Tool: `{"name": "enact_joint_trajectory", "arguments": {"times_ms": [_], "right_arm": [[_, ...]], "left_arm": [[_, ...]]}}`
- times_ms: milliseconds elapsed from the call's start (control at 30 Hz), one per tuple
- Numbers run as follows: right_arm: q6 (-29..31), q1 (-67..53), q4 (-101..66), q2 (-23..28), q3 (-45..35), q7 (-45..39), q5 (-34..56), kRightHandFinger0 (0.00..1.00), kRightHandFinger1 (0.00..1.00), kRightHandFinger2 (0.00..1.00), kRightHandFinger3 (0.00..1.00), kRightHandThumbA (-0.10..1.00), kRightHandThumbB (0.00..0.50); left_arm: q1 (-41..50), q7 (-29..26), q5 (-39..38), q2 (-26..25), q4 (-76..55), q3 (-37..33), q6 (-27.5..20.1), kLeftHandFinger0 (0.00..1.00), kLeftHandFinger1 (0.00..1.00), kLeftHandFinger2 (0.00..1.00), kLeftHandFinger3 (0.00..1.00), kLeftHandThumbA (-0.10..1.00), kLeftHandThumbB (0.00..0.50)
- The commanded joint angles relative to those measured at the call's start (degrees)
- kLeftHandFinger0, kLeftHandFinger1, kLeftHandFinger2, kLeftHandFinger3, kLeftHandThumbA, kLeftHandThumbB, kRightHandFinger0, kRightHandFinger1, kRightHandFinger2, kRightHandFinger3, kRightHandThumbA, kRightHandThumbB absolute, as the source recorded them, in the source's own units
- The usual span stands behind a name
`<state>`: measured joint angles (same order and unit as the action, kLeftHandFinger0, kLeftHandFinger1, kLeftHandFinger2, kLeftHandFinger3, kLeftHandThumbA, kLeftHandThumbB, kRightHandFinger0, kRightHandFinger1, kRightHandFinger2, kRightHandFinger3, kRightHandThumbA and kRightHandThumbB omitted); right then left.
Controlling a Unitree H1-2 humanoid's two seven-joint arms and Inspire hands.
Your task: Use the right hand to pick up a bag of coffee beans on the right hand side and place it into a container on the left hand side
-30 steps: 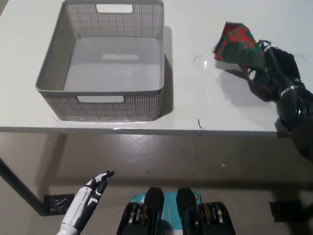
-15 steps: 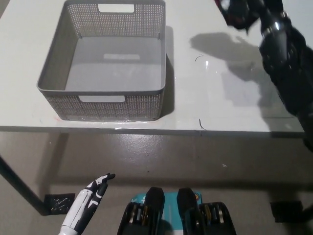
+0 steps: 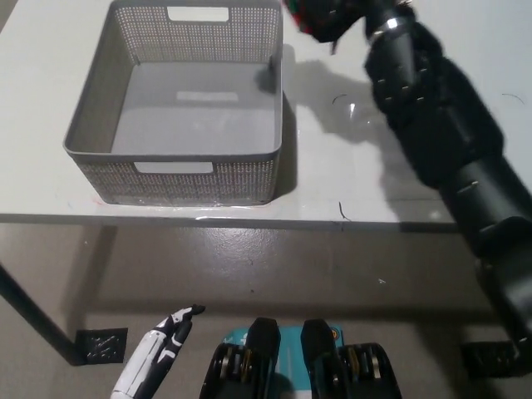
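Note:
My black right hand (image 3: pixel 345 12) is at the top edge of the head view, shut on the red and green coffee bag (image 3: pixel 309 18), of which only a small part shows. The bag hangs in the air just right of the far right corner of the grey mesh basket (image 3: pixel 179 104), which stands empty on the left half of the white table (image 3: pixel 349 179). My black right arm stretches diagonally from the bottom right across the table. My white left hand (image 3: pixel 162 349) rests low at the bottom left, below the table edge, fingers extended.
The table's front edge runs across the middle of the picture, with grey floor below it. A dark table leg (image 3: pixel 33 320) slants at the lower left. A small black mark (image 3: pixel 342 212) lies near the table edge.
My right arm has lifted the coffee bag off the table's right side and carried it up and left, toward the basket's far right corner. The left hand has dropped slightly.

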<state>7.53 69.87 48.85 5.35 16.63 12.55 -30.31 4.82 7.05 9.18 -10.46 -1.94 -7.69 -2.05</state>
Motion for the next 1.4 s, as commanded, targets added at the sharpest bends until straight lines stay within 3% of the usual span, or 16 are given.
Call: {"name": "enact_joint_trajectory", "arguments": {"times_ms": [0,200,300,567,600,633,667,700,767,900,1200,1267,1367], "right_arm": [[-1.6,7.9,-0.9,-3.3,-1.1,1.3,0.9,0.0,0.41,0.81,0.94,-0.1,0.176],[0.0,10.4,6.2,-7.8,-0.2,2.8,0.5,0.0,0.47,0.84,0.96,-0.1,0.178],[1.0,11.4,9.6,-9.2,-0.1,3.5,0.6,0.0,0.43,0.82,0.97,-0.1,0.158],[0.6,11.7,13.1,-11.3,-0.3,3.0,1.3,0.0,0.43,0.81,0.96,-0.1,0.162],[-1.0,11.5,12.5,-11.2,-0.5,1.0,1.8,0.2,0.64,1.0,1.0,0.03,0.211],[-2.8,11.4,11.8,-11.1,-0.6,-1.4,2.3,0.28,0.64,0.94,1.0,0.09,0.217],[-4.1,11.2,11.0,-10.7,-0.3,-4.0,2.4,0.49,0.86,1.0,1.0,0.28,0.263],[-6.9,11.2,10.2,-10.1,0.6,-9.4,2.6,1.0,1.0,1.0,1.0,0.59,0.346],[-9.8,10.2,7.9,-9.2,1.4,-14.0,2.4,1.0,1.0,1.0,1.0,0.8,0.446],[-12.2,8.3,4.0,-7.5,2.9,-17.3,1.2,1.0,1.0,1.0,1.0,0.97,0.433],[-14.0,5.0,-4.1,-3.0,5.0,-21.8,0.6,1.0,1.0,1.0,1.0,1.0,0.424],[-14.6,3.7,-9.1,-0.8,3.8,-23.5,1.8,1.0,1.0,1.0,1.0,1.0,0.438],[-17.5,1.1,-22.1,4.0,1.6,-27.3,3.2,1.0,1.0,1.0,1.0,1.0,0.41]], "left_arm": [[-0.7,1.0,0.7,-0.8,-0.9,-0.8,-1.1,1.0,0.96,1.0,1.0,1.0,0.319],[-1.5,1.4,1.4,-0.8,-1.8,-1.6,-0.2,1.0,0.94,1.0,1.0,1.0,0.334],[-2.2,1.5,1.6,-0.8,-1.3,-2.1,-0.4,1.0,0.9,1.0,1.0,1.0,0.36],[-3.1,2.2,2.3,-0.8,-0.9,-3.5,-0.5,1.0,0.85,1.0,1.0,1.0,0.366],[-3.2,2.3,2.3,-0.8,-1.0,-3.6,-0.3,1.0,0.85,1.0,1.0,1.0,0.366],[-3.3,2.4,2.4,-0.8,-1.0,-3.6,-0.4,1.0,0.85,1.0,1.0,1.0,0.366],[-3.3,2.5,2.3,-0.8,-1.1,-3.6,-0.2,1.0,0.84,1.0,1.0,1.0,0.367],[-3.3,2.6,2.2,-0.8,-1.1,-3.7,-0.4,1.0,0.84,0.99,1.0,1.0,0.372],[-3.5,2.8,2.3,-1.1,-1.3,-3.8,-0.2,1.0,0.84,1.0,1.0,1.0,0.379],[-3.8,3.4,2.8,-1.5,-1.4,-4.1,0.3,1.0,0.85,1.0,1.0,1.0,0.395],[-3.8,3.4,3.1,-1.6,-0.6,-4.7,-0.8,1.0,0.82,1.0,1.0,1.0,0.417],[-3.8,3.5,3.0,-1.6,-0.9,-4.7,-0.1,1.0,0.82,1.0,1.0,1.0,0.421],[-3.8,3.5,3.0,-1.7,-0.9,-4.8,-0.2,1.0,0.8,0.99,1.0,1.0,0.413]]}}
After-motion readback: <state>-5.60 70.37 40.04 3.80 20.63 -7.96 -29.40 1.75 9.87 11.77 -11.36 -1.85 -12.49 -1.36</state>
